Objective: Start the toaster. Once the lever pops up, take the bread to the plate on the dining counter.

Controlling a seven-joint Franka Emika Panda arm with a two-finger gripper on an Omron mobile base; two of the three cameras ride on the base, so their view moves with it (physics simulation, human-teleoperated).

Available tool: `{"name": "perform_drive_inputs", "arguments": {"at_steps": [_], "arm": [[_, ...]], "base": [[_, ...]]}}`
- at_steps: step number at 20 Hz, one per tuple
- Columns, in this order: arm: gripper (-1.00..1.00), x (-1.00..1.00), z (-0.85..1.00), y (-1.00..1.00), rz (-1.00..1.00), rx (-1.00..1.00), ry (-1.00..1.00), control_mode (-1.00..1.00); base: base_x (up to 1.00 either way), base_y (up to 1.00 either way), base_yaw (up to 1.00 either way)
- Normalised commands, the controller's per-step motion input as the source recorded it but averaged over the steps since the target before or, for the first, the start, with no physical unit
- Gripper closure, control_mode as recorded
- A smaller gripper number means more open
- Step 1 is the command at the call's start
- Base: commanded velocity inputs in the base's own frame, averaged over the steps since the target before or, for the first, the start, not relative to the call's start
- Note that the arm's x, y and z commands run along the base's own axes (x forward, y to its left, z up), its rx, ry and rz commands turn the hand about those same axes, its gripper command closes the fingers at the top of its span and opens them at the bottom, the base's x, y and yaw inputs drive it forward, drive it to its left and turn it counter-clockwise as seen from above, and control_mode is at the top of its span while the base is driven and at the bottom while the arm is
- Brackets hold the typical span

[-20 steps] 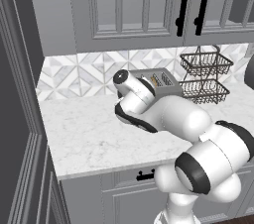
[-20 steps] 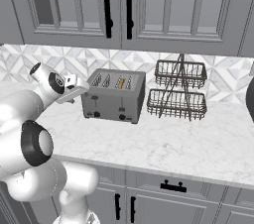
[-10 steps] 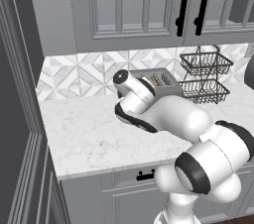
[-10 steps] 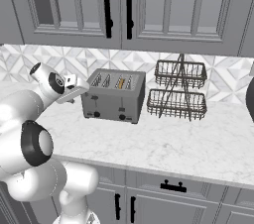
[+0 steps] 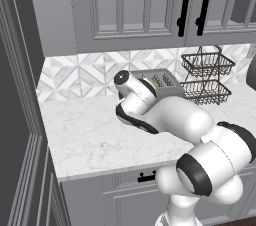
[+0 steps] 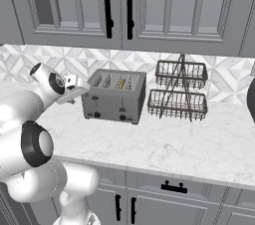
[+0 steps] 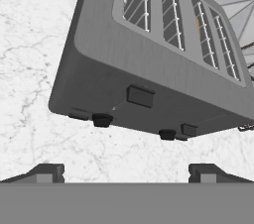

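Boxy grey metal four-slot toaster sits on white grey-veined marble worktop, back toward patterned tile backsplash, just beside two-tier dark wire basket rack. Long axis runs along the backsplash; lever/knob face points out toward the robot, slots up. Thin tan bread slice stands in one slot, third from left in right base view.

Two-finger gripper: jaws spread fully wide, holding nothing, hanging in front of toaster's front face, apart from it.

Hand view: nearer slider lever above centre, second lever further right; small dark knobs below.

Risks (judgement):
- Wide jaws + small lever: tip may slide off or hit a knob instead, so no start.
- Press off-axis or too low could shove the toaster back toward the backsplash or into the rack.
- Wrong lever chosen → bread's slot pair not engaged. Can't tell which lever serves that slot.
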Motion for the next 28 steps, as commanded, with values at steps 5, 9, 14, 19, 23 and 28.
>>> {"name": "perform_drive_inputs", "arguments": {"at_steps": [5, 9, 14, 19, 23, 28], "arm": [[-1.00, 0.00, 0.00, 0.00, 0.00, 0.00, 0.00, -1.00], [-1.00, 0.00, 0.00, 0.00, 0.00, 0.00, 0.00, -1.00], [-1.00, 0.00, 0.00, 0.00, 0.00, 0.00, 0.00, -1.00], [-1.00, 0.00, 0.00, 0.00, 0.00, 0.00, 0.00, -1.00], [-1.00, 0.00, 0.00, 0.00, 0.00, 0.00, 0.00, -1.00], [-1.00, 0.00, 0.00, 0.00, 0.00, 0.00, 0.00, -1.00]], "base": [[0.00, 0.00, 0.00], [0.00, 0.00, 0.00], [0.00, 0.00, 0.00], [0.00, 0.00, 0.00], [0.00, 0.00, 0.00], [0.00, 0.00, 0.00]]}}
